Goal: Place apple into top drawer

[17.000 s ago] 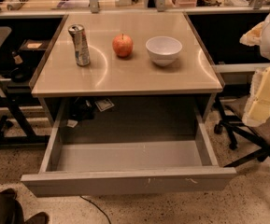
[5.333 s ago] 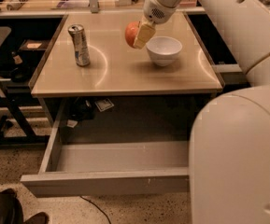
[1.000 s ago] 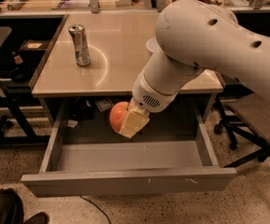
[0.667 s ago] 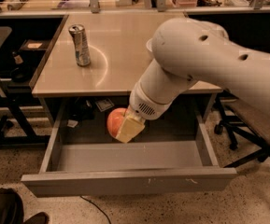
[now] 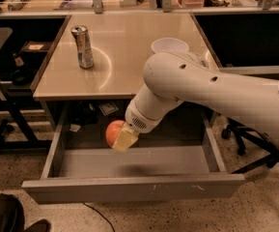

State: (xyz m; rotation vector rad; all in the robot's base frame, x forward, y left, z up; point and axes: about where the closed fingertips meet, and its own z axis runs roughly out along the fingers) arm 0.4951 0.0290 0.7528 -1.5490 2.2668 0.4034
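The gripper point(image 5: 118, 138), over the open top drawer point(image 5: 129, 190) of scuffed matt grey metal, has dull cream fingers point(image 5: 124, 140) clasping the smooth-skinned apple point(image 5: 112, 130). The arm point(image 5: 202, 86) is smooth white plastic, the tabletop point(image 5: 129, 52) faintly glossy, the can point(image 5: 83, 46) shiny metal, the bowl point(image 5: 170, 45) matt white

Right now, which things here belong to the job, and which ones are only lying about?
For the job: apple, held by the pincer over the open top drawer.
Only lying about: can and white bowl, both on the table.
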